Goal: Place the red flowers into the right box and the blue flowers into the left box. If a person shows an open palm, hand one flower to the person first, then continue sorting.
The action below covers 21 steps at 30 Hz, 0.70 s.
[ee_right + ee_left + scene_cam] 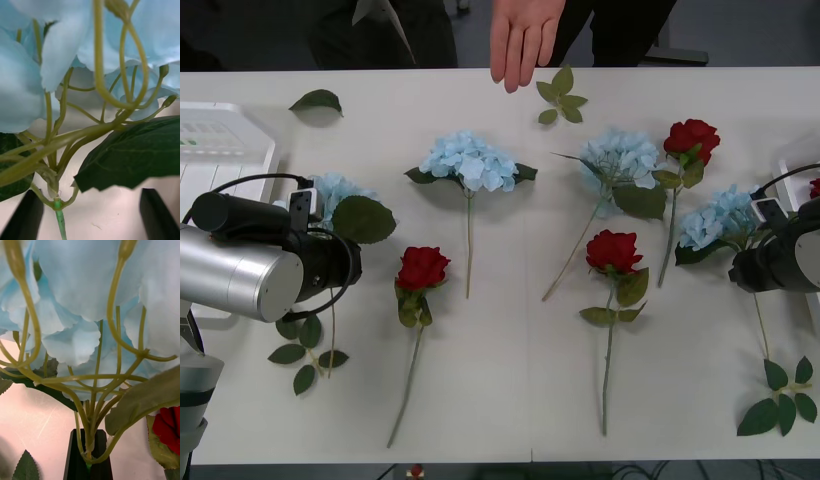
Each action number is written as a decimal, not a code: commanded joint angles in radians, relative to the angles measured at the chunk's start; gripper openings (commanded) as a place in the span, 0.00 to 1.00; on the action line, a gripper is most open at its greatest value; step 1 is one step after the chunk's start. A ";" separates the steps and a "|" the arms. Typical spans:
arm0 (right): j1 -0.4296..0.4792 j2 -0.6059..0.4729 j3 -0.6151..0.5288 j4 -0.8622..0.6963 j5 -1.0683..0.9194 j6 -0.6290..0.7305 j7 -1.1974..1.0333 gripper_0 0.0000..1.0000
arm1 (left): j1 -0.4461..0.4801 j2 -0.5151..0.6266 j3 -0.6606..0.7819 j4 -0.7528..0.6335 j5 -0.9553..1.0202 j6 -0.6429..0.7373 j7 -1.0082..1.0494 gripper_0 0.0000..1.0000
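My left arm is a silver cylinder capped in black, with a looping black cable. My right arm is black (also cabled), and my fingers are black.

- My left arm covers most of the pale sky-blue hydrangea head at the table's left.
- Shallow white plastic left tray: cut by the frame edge and partly behind my arm.
- My right arm hides the top of the stem of the far-right blue hydrangea.
- Red bloom at the right edge: cropped, a sliver visible.
- Person's bare hand: cut off at the wrist.
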 commanded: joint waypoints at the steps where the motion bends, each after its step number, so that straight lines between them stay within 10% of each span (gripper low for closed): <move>1: -0.015 0.007 -0.018 -0.010 0.009 -0.002 -0.038 0.17 | -0.014 0.016 -0.002 -0.030 0.004 -0.002 -0.021 0.00; 5: -0.015 0.007 -0.018 -0.007 0.006 -0.002 -0.039 0.00 | -0.014 0.014 -0.002 -0.028 0.003 -0.001 -0.021 0.00; 21: -0.019 -0.019 -0.116 -0.048 -0.120 0.037 0.001 0.00 | -0.014 0.014 -0.003 -0.028 0.001 -0.002 -0.021 0.00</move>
